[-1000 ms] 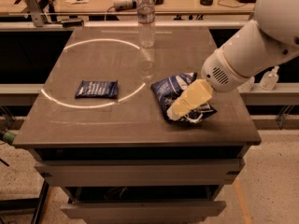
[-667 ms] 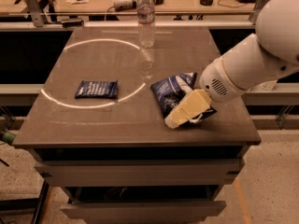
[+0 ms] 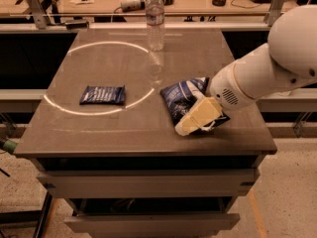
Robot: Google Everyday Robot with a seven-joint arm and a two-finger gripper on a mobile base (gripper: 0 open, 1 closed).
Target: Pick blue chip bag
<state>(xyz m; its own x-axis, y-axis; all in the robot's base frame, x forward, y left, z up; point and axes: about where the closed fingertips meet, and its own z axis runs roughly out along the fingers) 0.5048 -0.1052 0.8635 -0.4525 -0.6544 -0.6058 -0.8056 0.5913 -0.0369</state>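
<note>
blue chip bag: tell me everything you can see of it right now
The blue chip bag is puffy, crumpled dark-blue foil with white markings. It lies on the table, right of centre and towards the front edge. The gripper sits over its front-right part and hides that portion. It does not have a hold on the bag yet.

The blue chip bag (image 3: 179, 99) is dark blue with white patches and lettering. The cream-coloured gripper (image 3: 194, 122) lies over the bag's front right side, below the white arm (image 3: 267, 68). The small packet (image 3: 102, 94) is dark blue with pale print, and the grey-brown table (image 3: 99, 133) bears a pale ring (image 3: 106, 43).
</note>
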